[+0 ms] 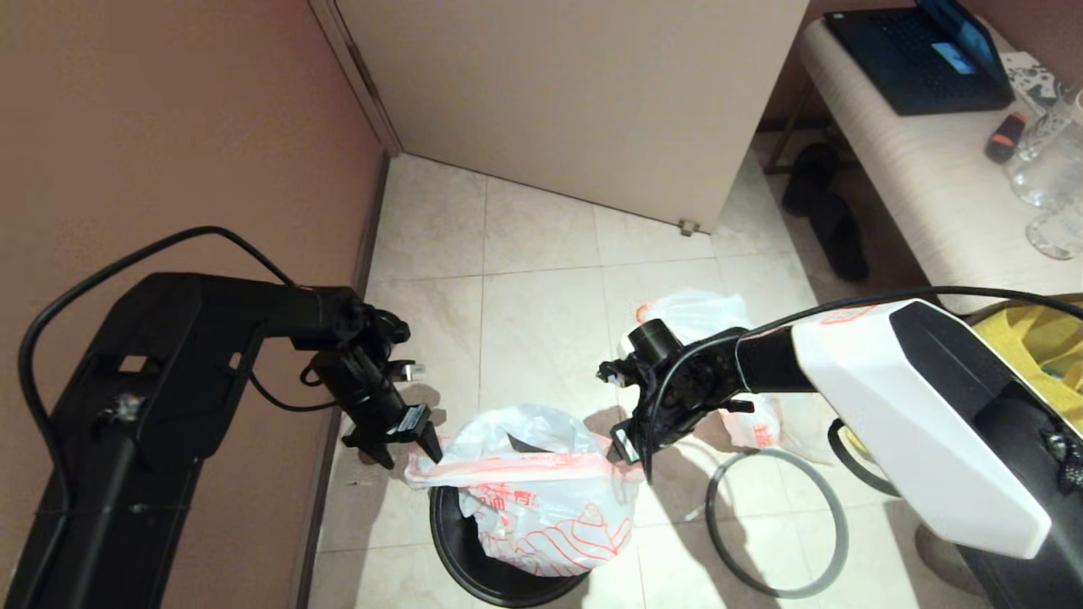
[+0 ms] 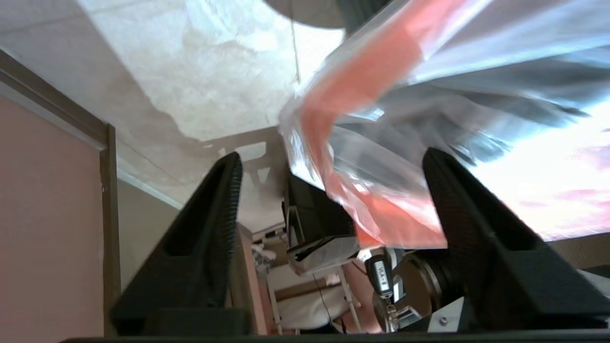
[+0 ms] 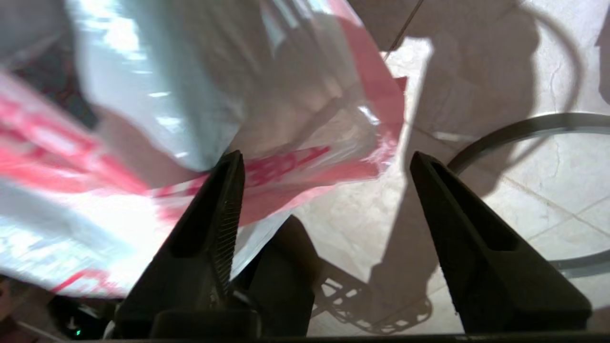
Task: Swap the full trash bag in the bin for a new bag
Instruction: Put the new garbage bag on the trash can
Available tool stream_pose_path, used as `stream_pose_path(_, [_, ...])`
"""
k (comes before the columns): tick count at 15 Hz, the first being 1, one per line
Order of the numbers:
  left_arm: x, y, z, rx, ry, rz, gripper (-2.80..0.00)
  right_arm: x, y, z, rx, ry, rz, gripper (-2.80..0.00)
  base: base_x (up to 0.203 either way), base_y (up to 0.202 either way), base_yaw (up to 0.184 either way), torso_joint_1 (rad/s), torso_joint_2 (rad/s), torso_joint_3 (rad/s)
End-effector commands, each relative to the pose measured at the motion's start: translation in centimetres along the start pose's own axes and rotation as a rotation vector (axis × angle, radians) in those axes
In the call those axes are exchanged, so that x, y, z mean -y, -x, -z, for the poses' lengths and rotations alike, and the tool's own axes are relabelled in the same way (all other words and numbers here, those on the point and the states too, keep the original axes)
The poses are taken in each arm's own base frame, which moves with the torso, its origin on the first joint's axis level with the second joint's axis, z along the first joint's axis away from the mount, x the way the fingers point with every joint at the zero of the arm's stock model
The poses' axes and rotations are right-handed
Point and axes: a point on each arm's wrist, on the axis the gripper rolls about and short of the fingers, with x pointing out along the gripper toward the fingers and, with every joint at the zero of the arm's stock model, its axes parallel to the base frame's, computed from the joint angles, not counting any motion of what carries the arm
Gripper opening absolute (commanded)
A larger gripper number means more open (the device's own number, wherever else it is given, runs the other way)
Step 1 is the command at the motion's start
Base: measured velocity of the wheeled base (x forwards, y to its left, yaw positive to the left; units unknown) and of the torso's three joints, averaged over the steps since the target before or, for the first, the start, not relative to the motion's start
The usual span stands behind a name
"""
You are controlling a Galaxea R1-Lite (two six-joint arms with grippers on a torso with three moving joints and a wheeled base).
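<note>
Both black arms flank the small round black plastic bin (image 1: 474,550): left tool (image 1: 404,440) and right tool (image 1: 630,452) stand wide, holding nothing, beside the pink rim of the thin translucent white cartoon-printed bag (image 1: 541,499) draped in the bin.

Head view evenly lit, sharp; soft arm shadows on floor tiles (image 1: 541,313). Both wrist views: bag plastic (image 2: 429,95) motion-blurred, glare blown out at right and lower left respectively.
</note>
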Motion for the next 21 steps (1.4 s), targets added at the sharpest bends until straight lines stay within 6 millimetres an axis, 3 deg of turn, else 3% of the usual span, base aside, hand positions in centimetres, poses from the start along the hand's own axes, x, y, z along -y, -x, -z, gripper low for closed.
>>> stream_pose_path(1, [0.4,2.8,0.3,0.069,0.013,0.001,0.0,-1.7,4.8,-0.6,0.063,0.022,-0.015,0.0,0.0,0.0,0.0,0.0,0.0,0.0])
stream_pose_path(5, [1.0,5.6,0.7,0.146,0.046,-0.007,0.0,-3.1,6.3,0.3,0.047,-0.012,-0.022,0.0,0.0,0.0,0.0,0.0,0.0,0.0])
stream_pose_path(8, [1.1,6.1,0.8,0.159,0.048,-0.005,0.0,-3.7,7.4,0.7,0.044,-0.038,-0.066,0.0,0.0,0.0,0.0,0.0,0.0,0.0])
stream_pose_path(10, [1.2,6.0,0.8,0.154,0.049,-0.003,0.0,-3.7,9.4,1.2,0.06,-0.037,-0.071,0.0,0.0,0.0,0.0,0.0,0.0,0.0])
stream_pose_path(11, [1.2,6.0,0.9,0.154,0.048,-0.003,-2.67,-3.5,10.4,1.5,0.069,-0.042,-0.069,-2.8,0.0,0.0,0.0,0.0,0.0,0.0])
stream_pose_path(12, [1.4,6.4,1.0,0.161,0.042,0.002,-2.8,-3.3,11.2,1.7,0.075,-0.074,-0.064,-2.8,0.0,0.0,0.0,0.0,0.0,0.0])
stream_pose_path(15, [4.0,7.4,1.9,0.199,-0.029,0.035,-2.8,-1.6,14.3,3.3,0.082,-0.274,-0.047,-2.8,0.0,0.0,0.0,0.0,0.0,0.0])
stream_pose_path(18, [7.1,7.4,1.4,0.323,-0.233,0.026,-2.8,1.5,15.3,8.0,-0.001,-0.423,0.017,-2.8,0.0,0.0,0.0,0.0,0.0,0.0])
stream_pose_path(21, [9.0,7.1,1.0,0.356,-0.58,-0.064,-2.8,1.6,18.5,12.9,-0.005,-0.587,0.047,-2.8,0.0,0.0,0.0,0.0,0.0,0.0])
